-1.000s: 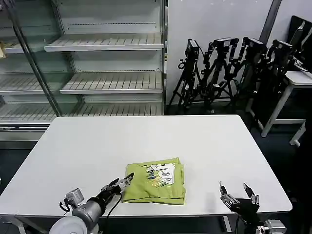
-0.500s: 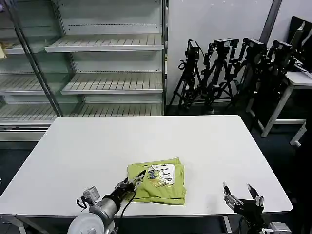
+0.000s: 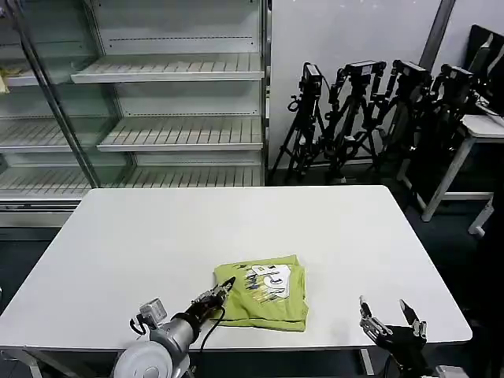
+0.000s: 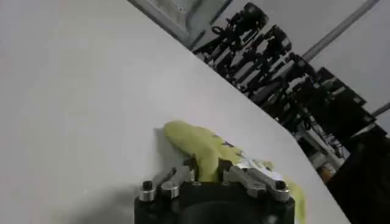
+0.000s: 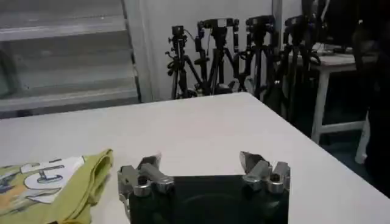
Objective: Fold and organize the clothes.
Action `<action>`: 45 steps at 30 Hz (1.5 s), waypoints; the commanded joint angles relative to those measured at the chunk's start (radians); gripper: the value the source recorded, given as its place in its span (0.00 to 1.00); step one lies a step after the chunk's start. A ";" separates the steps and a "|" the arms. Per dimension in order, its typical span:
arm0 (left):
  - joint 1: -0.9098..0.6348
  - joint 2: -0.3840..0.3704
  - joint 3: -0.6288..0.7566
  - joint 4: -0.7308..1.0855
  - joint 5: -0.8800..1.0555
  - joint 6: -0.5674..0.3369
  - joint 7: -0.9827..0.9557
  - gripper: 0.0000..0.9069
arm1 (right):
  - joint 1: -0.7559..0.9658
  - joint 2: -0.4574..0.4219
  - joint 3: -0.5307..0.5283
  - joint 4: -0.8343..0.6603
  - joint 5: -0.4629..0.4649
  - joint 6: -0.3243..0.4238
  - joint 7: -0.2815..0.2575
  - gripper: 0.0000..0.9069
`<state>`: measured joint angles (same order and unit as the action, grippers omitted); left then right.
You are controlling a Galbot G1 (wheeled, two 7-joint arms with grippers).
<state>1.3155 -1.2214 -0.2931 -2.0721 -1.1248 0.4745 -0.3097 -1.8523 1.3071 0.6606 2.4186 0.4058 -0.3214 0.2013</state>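
The T-shirt [image 3: 264, 291], which bears a print, is seen already folded into a compact rectangle near the tabletop's [image 3: 157, 236] front edge. Its left edge is pinched by the left gripper [image 3: 220, 300]; final squaring seems left. The right gripper [image 3: 391, 319] is held spread at the front right corner.

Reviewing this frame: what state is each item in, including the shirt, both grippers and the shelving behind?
T-shirt: folded into a compact rectangle, print facing up, lying near the table's front edge.
Left gripper: at the shirt's left edge, jaws closed on a fold of fabric.
Right gripper: jaws open, empty, at the table's front right edge, apart from the shirt.
Shelving unit: shelves bare.
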 commanded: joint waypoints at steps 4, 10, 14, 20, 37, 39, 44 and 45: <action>0.005 0.009 -0.052 -0.050 -0.091 -0.035 0.014 0.02 | -0.014 0.036 -0.002 0.016 -0.026 0.001 -0.001 1.00; 0.015 0.071 -0.135 -0.100 -0.108 -0.032 0.015 0.02 | -0.011 0.035 -0.001 0.015 -0.026 0.003 -0.003 1.00; 0.053 0.197 -0.228 -0.145 0.137 -0.059 0.089 0.02 | 0.002 0.023 0.002 0.009 -0.012 0.004 -0.004 1.00; 0.082 0.417 -0.475 -0.187 0.389 -0.083 0.231 0.02 | 0.047 0.005 -0.007 -0.022 0.013 0.005 -0.003 1.00; 0.020 0.443 -0.146 -0.103 0.957 -0.051 0.307 0.02 | 0.086 -0.019 -0.028 -0.066 0.038 0.023 -0.009 1.00; -0.023 0.352 0.013 -0.060 1.039 -0.046 0.291 0.02 | 0.068 -0.017 -0.029 -0.058 0.021 0.024 -0.008 1.00; -0.097 0.194 0.166 -0.066 1.098 0.025 0.256 0.02 | 0.033 -0.008 -0.009 -0.016 0.000 0.023 -0.007 1.00; -0.109 0.175 0.188 -0.072 1.093 0.042 0.253 0.02 | 0.027 -0.005 -0.004 -0.009 -0.003 0.023 -0.006 1.00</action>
<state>1.3401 -0.8208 -0.5152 -2.1783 -0.3538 0.4392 -0.0404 -1.7883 1.2961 0.6405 2.3717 0.4286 -0.3001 0.1933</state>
